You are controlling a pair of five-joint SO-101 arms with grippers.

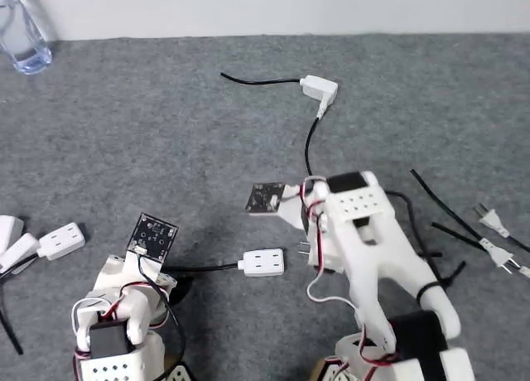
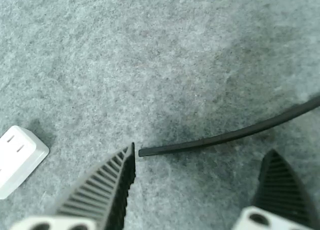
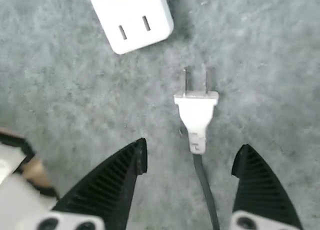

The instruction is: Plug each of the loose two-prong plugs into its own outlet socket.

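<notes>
A white two-prong plug [image 3: 196,107] lies flat on the grey carpet, its prongs pointing at a white outlet socket [image 3: 132,15] a short way off. My right gripper [image 3: 193,149] is open and straddles the plug's tail and black cord without touching them. From above, this plug [image 1: 305,250] lies just right of the socket [image 1: 263,262]. My left gripper [image 2: 200,157] is open over the loose end of a black cable [image 2: 225,136], with another white socket [image 2: 15,152] off to one side.
A third socket [image 1: 319,89] with its cord lies at the far middle, and one [image 1: 62,240] sits at the left edge. Two more loose plugs [image 1: 495,236] with black cords lie at the right. A clear bottle [image 1: 23,33] stands in the far left corner.
</notes>
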